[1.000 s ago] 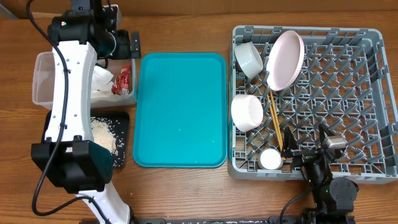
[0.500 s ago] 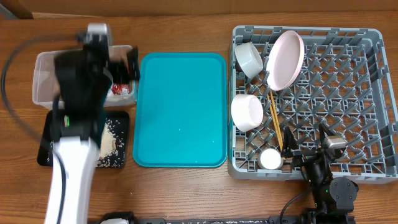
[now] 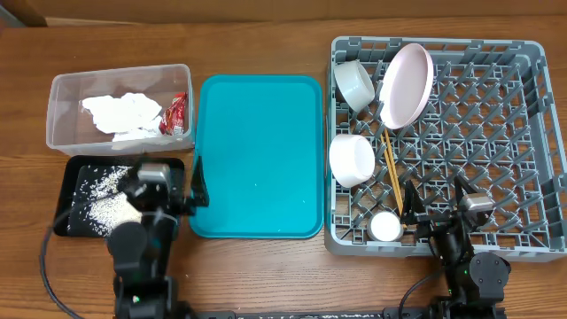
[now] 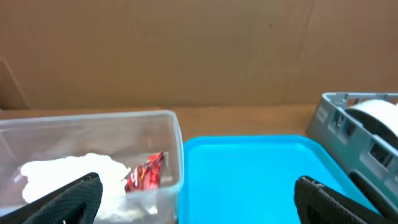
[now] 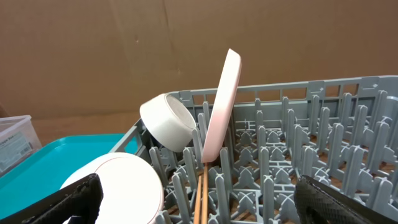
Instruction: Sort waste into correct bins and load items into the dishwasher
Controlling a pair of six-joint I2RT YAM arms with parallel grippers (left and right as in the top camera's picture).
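**Both pincers apart, nothing held**

My left pincer (image 4: 198,183) stands wide open. Ahead and to its left, the clear tub (image 4: 177,143) holds one napkin (image 4: 74,171) and one red wrapper (image 4: 146,173). My right pincer (image 5: 198,183) is open too. Ahead of it, the dish rack (image 5: 311,124) carries one pink plate (image 5: 224,106), two white bowls (image 5: 168,121) and two chopsticks (image 5: 202,193).

Wood-grain table (image 3: 266,275), softly sheened. Clear, slightly cloudy plastic tub (image 3: 57,124); crumpled matt paper napkin (image 3: 120,115); glossy, foil-like wrapper (image 3: 176,113). Smooth, faintly shiny plastic for the teal tray (image 3: 257,151), dark plastic for the black tray (image 3: 106,161), dull grainy rice (image 3: 99,211). Matt grey plastic rack (image 3: 496,115). Smooth, glossy plate (image 3: 406,84) and bowls (image 3: 352,159). Bare wooden chopsticks (image 3: 391,173). Matt brown cardboard (image 4: 186,50) behind.
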